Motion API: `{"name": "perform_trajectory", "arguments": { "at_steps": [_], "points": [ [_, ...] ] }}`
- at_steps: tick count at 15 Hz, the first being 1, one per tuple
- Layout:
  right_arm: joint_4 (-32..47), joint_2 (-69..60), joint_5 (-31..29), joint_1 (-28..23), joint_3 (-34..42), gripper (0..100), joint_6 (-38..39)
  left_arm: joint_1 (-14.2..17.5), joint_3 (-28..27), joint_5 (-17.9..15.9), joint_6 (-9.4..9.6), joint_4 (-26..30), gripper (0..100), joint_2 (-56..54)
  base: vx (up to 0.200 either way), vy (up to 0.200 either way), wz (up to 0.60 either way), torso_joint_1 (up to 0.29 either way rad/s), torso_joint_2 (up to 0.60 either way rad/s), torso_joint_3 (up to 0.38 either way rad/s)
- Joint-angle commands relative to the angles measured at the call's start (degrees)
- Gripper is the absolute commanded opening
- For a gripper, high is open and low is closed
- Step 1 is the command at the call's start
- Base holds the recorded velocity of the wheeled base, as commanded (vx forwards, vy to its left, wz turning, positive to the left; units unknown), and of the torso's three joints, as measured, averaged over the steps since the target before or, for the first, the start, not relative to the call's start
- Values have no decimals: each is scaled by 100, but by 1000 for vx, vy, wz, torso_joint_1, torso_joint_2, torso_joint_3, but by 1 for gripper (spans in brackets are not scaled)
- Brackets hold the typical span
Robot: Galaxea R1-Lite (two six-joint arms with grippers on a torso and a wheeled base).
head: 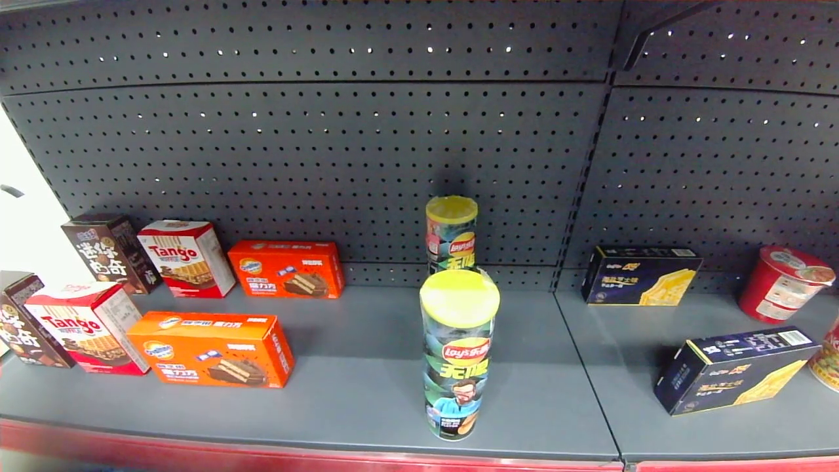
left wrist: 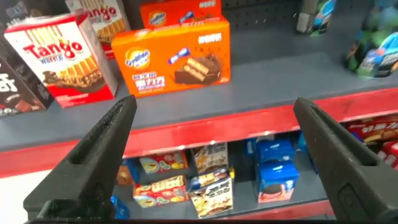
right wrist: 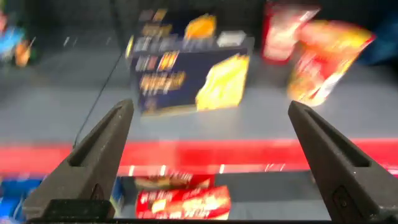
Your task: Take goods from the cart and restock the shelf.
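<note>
Shelf in grey carries a front chip can at centre frame, a rear chip can just behind it, an orange box lower left, a navy box lower right. Left tool and right tool each stand wide open before the red edge.

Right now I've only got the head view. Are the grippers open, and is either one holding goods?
Observer: Left gripper is open and empty.
Operator: And the right?
Observer: Right gripper is open and empty too, facing the dark blue box.
Operator: What's under this shelf?
Observer: Below the red shelf edge, a lower level holds blue packs and small boxes.
</note>
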Motion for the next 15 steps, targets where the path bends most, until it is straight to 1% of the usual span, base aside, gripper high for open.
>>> {"name": "perform_trajectory", "arguments": {
  "at_steps": [1, 3, 4, 5, 6, 7, 8, 10, 11, 15],
  "points": [
    [31, -410, 99, -40, 116, 100, -10, 2, 319, 12, 50, -208, 100, -37, 0, 0, 0, 0, 0, 0],
    [31, -410, 55, -40, 107, 100, -19, 2, 319, 12, -47, -182, 100, -37, 0, 0, 0, 0, 0, 0],
    [31, -410, 55, -49, 116, 100, -19, 2, 319, -15, -214, -182, 100, -37, 0, 0, 0, 0, 0, 0],
    [31, -410, 55, -49, 116, 100, 25, -7, 319, -129, -390, -182, 100, -37, 0, 0, 0, 0, 0, 0],
    [31, -410, 37, -49, 116, 100, 16, 2, 319, -498, -557, -182, 100, -37, 0, 0, 0, 0, 0, 0],
    [31, -410, 37, -49, 116, 100, 16, 2, 319, -533, -566, -182, 100, -37, 0, 0, 0, 0, 0, 0],
    [31, -410, 81, -49, 116, 100, -28, 2, 319, -823, -513, -182, 100, -37, 0, 0, 0, 0, 0, 0],
    [31, -410, 125, -49, 107, 100, 7, 2, 319, -911, -530, -173, 100, -37, 0, 0, 0, 0, 0, 0],
    [31, -410, 134, -40, 116, 100, 16, 2, 319, -929, -530, -173, 100, -37, 0, 200, 0, 2, 2, 2],
    [40, -410, 407, -49, 116, 100, 7, 2, 319, -920, -539, -173, 100, -37, 0, 0, 0, 0, 0, 0]
  ]
}}
